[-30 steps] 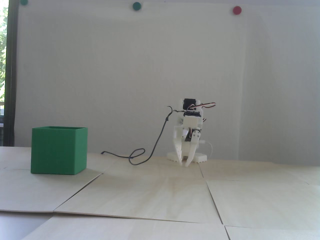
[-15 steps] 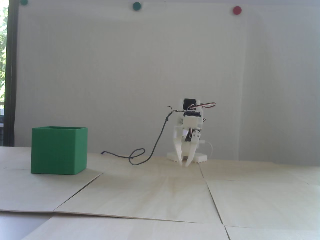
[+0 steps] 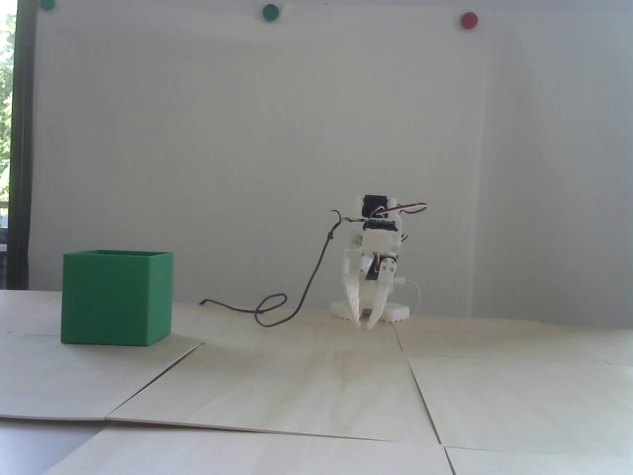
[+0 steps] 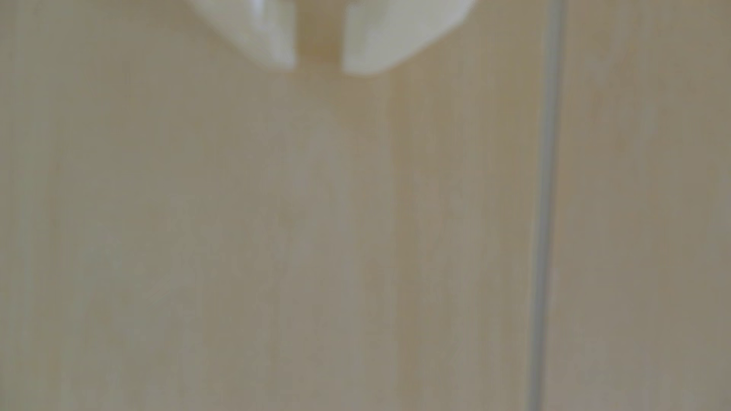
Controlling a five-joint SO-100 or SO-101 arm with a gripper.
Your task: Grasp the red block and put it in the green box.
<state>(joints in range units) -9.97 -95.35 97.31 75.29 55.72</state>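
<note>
The green box (image 3: 116, 297) stands on the wooden table at the left of the fixed view, its top open; its inside is hidden from here. The red block shows in neither view. The white arm sits folded at the back centre. Its gripper (image 3: 363, 325) points down with the fingertips just above the table, well to the right of the box. In the wrist view the gripper (image 4: 318, 69) enters from the top edge. Its two white fingertips (image 4: 273, 43) stand a narrow gap apart, with only bare wood between them.
A dark cable (image 3: 306, 287) runs from the arm down to a loop on the table between arm and box. The table is made of wooden panels with seams (image 4: 548, 197). Round green dots (image 3: 270, 12) and a red dot (image 3: 468, 20) sit high on the white wall.
</note>
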